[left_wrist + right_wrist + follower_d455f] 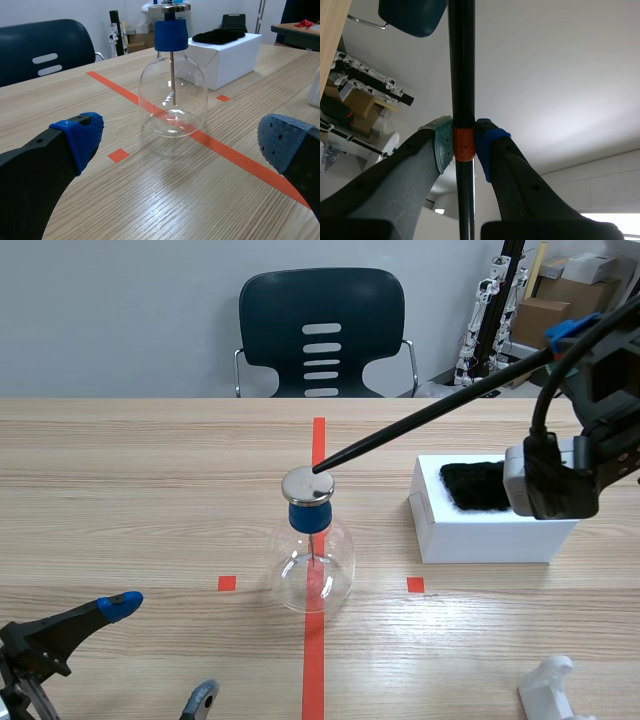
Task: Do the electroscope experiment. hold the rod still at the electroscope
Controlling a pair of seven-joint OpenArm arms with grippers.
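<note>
The electroscope (313,558) is a clear glass flask with a blue stopper and a round metal plate (308,485) on top, standing on the red tape line at mid-table. In the left wrist view the electroscope (172,97) stands ahead of my open left gripper (185,145). A long black rod (430,415) slants down from the upper right, its tip resting at the plate's edge. My right gripper (464,145) is shut on the rod (461,65) at an orange band. My left gripper (160,650) sits low at the front left, holding nothing.
A white box (490,525) with a black cloth (475,485) on top stands right of the flask. A white plastic piece (555,690) lies at the front right. A dark chair (322,332) stands behind the table, with boxes and gear at the back right.
</note>
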